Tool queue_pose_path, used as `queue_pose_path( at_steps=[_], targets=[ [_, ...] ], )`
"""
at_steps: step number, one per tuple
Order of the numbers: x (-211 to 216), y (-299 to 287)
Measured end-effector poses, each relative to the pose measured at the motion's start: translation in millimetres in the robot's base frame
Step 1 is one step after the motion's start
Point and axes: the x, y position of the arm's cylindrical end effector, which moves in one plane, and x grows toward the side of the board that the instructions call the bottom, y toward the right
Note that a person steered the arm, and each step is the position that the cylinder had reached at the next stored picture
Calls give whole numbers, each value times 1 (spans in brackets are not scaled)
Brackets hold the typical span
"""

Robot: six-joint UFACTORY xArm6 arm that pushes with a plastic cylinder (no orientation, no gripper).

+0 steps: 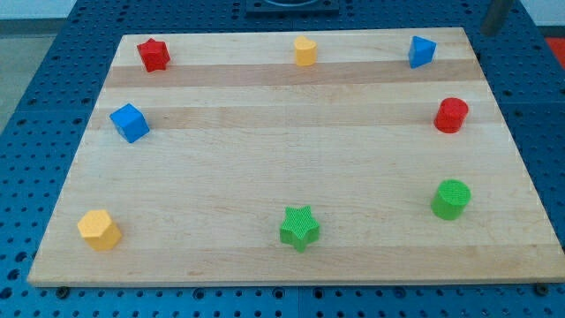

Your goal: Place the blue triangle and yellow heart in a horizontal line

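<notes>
Rod only, no jaws to open or shut: my tip (pixel 488 32) sits off the worktop's (pixel 282 159) top-right corner near the blue triangle (pixel 422 51), seemingly already level with the yellow heart (pixel 305 51) at top centre, so I'd nudge gently.

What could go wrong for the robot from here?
The blue triangle and the yellow heart both sit close to the board's top edge, so a slanted push might slide one off. My tip is off the board at the view's top right, so it might clip the triangle coming in.
</notes>
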Motion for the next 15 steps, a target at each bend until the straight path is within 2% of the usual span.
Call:
queue_pose_path(
  at_steps=[2,4,5,6,7,9,11,12,13,15],
  targets=[
    [0,-11],
    [7,-88],
    [57,-89],
    [62,-93],
    [86,-131],
    [88,-158],
    [50,-138],
    [48,-138],
    [47,-150],
    [48,-217]
  ],
)
